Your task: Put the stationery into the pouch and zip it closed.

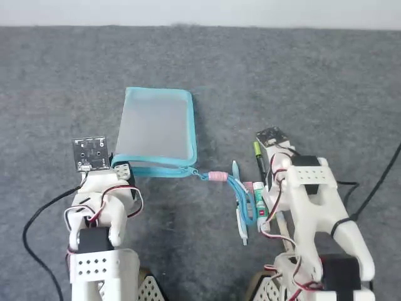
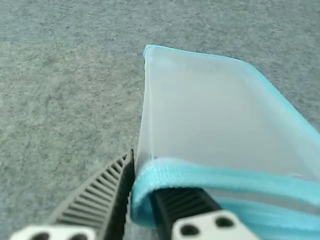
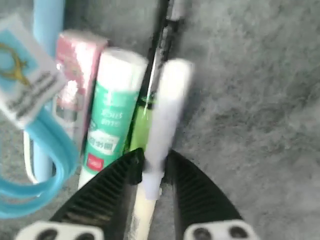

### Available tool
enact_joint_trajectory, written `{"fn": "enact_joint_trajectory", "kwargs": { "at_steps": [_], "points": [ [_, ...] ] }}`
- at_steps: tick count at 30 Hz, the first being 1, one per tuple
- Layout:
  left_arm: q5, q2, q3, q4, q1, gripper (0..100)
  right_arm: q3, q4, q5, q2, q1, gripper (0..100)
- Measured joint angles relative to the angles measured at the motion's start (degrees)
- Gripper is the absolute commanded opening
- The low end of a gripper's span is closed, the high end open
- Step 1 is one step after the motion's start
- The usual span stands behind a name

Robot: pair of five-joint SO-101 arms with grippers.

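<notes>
The right gripper [image 3: 150,172] is pinched on what looks like a white pen [image 3: 167,95], whose long axis points away from the robot, beside the other stationery [image 1: 249,199]. The pouch [image 1: 156,128] lies to that gripper's left (long side roughly parallel to the pen). Its near corner is clamped between the fingers of the left gripper [image 2: 141,186].
</notes>
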Motion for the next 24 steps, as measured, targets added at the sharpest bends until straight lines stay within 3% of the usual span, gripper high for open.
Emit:
{"fn": "enact_joint_trajectory", "kwargs": {
  "at_steps": [6, 18, 24],
  "points": [
    [0.0, 0.0, 0.0, -0.09, 0.0, 1, -3.16, -0.09, 0.09, 2.29, 0.09, 0.7],
    [0.0, 0.0, 0.0, -0.09, 0.0, 1, -24.88, 6.15, -0.53, 5.8, 0.0, 1.8],
    [0.0, 0.0, 0.0, -0.09, 0.0, 1, -26.11, 6.15, -0.62, 12.66, 0.0, 21.5]
  ]
}}
